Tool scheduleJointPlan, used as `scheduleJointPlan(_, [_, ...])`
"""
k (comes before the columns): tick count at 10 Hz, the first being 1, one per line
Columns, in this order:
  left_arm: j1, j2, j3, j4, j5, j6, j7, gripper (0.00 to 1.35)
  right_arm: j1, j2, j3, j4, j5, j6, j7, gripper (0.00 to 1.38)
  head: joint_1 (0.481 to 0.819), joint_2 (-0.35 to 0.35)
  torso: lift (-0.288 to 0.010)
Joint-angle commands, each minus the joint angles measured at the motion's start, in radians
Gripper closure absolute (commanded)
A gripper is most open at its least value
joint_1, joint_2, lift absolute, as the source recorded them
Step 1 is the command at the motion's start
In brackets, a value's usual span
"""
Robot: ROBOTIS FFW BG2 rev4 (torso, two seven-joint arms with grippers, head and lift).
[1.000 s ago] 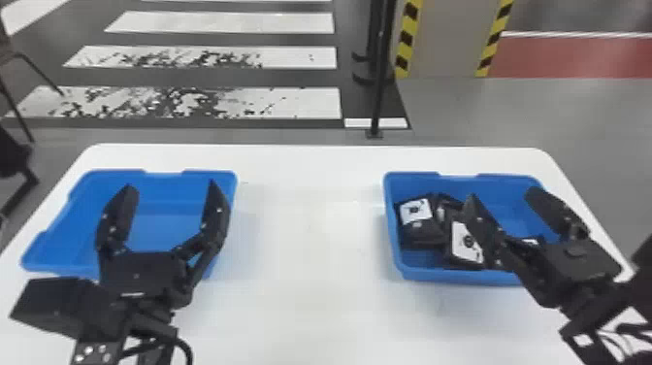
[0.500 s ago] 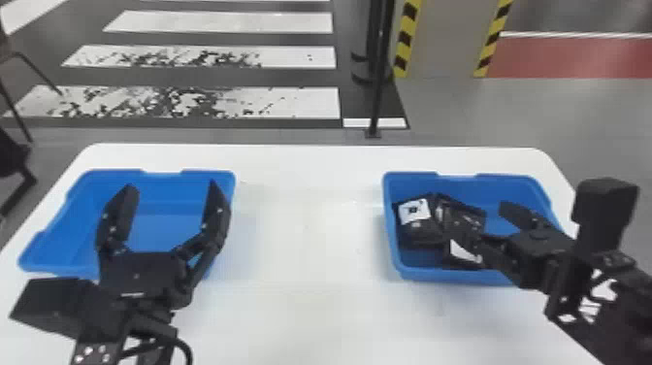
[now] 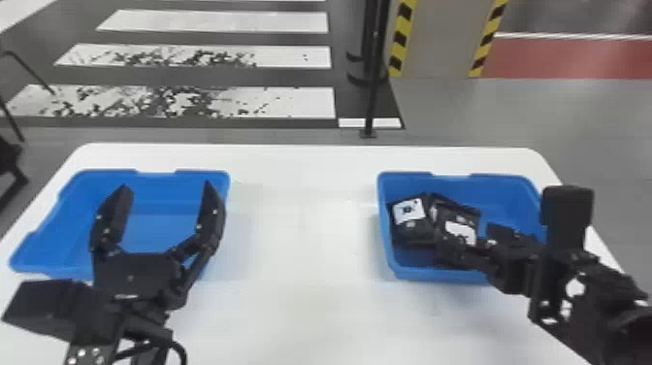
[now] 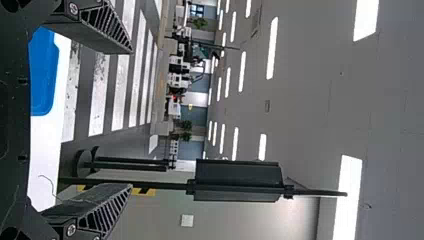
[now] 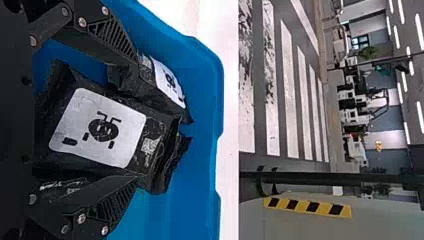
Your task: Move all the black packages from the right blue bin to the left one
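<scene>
Pickup at my two o'clock.
Right gripper (image 5: 136,121) spread around a black package (image 5: 102,131); I should close, lift, carry to the left bin (image 3: 160,225) at ten. Left gripper (image 3: 167,187) gapes.

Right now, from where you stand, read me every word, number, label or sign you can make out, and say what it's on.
No readable words or numbers.
Black package between the right gripper's fingers: white label, a dark pictogram; small square code beside it, too blurred.
Second package: white label, similar pictogram.
Left gripper: pale mark, too small.
</scene>
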Motion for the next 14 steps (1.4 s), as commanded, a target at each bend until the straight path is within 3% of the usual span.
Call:
scheduleJointPlan(1, [0.000,0.002,-0.004,0.004,-0.001,-0.001,0.000,0.11,-0.014,0.000,0.003,0.020,-0.007,0.009,-0.001,0.23,0.695,-0.024,-0.180])
scheduleJointPlan(6, [0.000,0.002,-0.006,0.014,0.007,-0.019,0.000,0.11,-0.004,0.003,0.001,0.030,-0.049,0.058,-0.015,0.30,0.695,-0.023,-0.180])
scheduleJointPlan(9, [-0.003,0.002,-0.008,0.022,0.007,-0.024,0.000,0.11,-0.019,0.003,-0.011,0.042,-0.059,0.061,-0.017,0.55,0.695,-0.023,-0.180])
scheduleJointPlan(10, [-0.003,0.002,-0.008,0.024,0.009,-0.026,0.000,0.11,-0.019,0.003,-0.013,0.035,-0.059,0.081,-0.017,0.69,0.695,-0.027,-0.180])
scheduleJointPlan(11, [-0.003,0.002,-0.008,0.024,0.011,-0.028,0.000,0.11,-0.022,0.003,-0.015,0.037,-0.065,0.093,-0.020,0.91,0.695,-0.028,-0.180])
scheduleJointPlan(12, [-0.003,0.002,-0.008,0.027,0.011,-0.033,0.000,0.11,-0.022,0.003,-0.015,0.040,-0.079,0.108,-0.023,0.92,0.695,-0.029,-0.180])
scheduleJointPlan(13, [-0.005,0.002,-0.008,0.029,0.011,-0.038,0.000,0.11,-0.019,0.005,-0.017,0.035,-0.083,0.108,-0.027,1.08,0.695,-0.027,-0.180])
scheduleJointPlan(14, [-0.005,0.002,-0.010,0.031,0.011,-0.043,0.000,0.11,-0.012,0.005,-0.027,0.025,-0.089,0.093,-0.037,1.08,0.695,-0.027,-0.180])
